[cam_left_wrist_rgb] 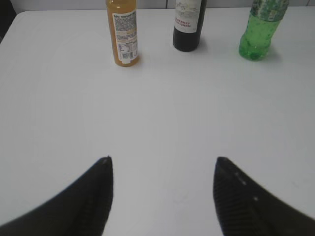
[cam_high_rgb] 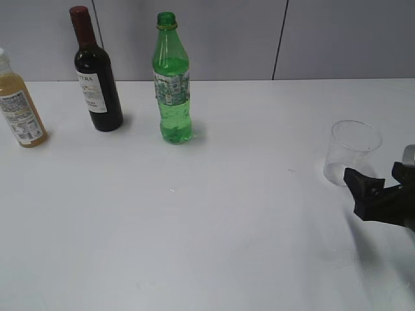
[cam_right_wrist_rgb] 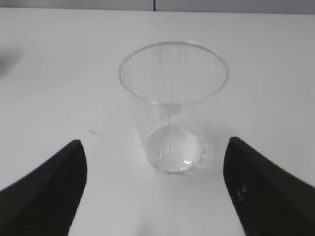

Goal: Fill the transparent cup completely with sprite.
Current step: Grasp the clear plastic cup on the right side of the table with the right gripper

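The transparent cup (cam_high_rgb: 351, 152) stands upright and empty on the white table at the right; the right wrist view shows the cup (cam_right_wrist_rgb: 173, 105) just ahead of the jaws. My right gripper (cam_high_rgb: 377, 176) sits close in front of it, open, its two fingers apart and not touching the cup; in its own view the right gripper (cam_right_wrist_rgb: 155, 147) holds nothing. The sprite bottle (cam_high_rgb: 172, 79), green with its cap off, stands at the back centre, also seen as the green bottle (cam_left_wrist_rgb: 259, 29). My left gripper (cam_left_wrist_rgb: 162, 162) is open over bare table, far from the bottles.
A dark wine bottle (cam_high_rgb: 95, 72) with a red cap stands left of the sprite. A yellowish juice bottle (cam_high_rgb: 18, 103) stands at the far left. A grey wall runs behind the table (cam_high_rgb: 194, 220).
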`<state>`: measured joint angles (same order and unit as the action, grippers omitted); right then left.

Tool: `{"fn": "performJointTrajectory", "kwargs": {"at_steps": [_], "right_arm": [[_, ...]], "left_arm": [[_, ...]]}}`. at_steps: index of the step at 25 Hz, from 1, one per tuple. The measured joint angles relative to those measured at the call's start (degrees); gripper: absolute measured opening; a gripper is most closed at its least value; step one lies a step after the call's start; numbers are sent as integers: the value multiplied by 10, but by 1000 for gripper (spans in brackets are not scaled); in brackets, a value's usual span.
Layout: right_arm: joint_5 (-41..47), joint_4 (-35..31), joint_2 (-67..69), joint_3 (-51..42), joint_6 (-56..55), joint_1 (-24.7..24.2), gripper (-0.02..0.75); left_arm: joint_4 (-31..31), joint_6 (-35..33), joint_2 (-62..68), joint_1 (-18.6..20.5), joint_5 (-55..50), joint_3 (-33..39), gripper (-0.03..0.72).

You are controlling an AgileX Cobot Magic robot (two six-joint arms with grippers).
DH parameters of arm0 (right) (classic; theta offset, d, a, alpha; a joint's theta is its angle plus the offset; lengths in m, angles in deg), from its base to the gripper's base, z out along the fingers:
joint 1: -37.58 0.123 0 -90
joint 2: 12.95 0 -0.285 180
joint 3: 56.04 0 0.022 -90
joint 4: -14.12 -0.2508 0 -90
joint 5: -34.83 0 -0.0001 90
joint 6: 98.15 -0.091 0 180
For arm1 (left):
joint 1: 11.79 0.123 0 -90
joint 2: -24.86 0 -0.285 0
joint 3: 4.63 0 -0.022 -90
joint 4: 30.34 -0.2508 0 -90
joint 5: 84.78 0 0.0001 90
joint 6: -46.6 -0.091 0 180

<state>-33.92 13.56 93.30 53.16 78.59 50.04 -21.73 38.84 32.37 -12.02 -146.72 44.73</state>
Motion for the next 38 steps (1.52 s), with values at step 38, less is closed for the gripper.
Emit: {"fn": "performJointTrajectory", "kwargs": {"at_steps": [38], "right_arm": [[-6, -39, 242, 207, -4, -12, 669]], "left_arm": [[0, 0, 0, 0, 0, 0, 490]]}}
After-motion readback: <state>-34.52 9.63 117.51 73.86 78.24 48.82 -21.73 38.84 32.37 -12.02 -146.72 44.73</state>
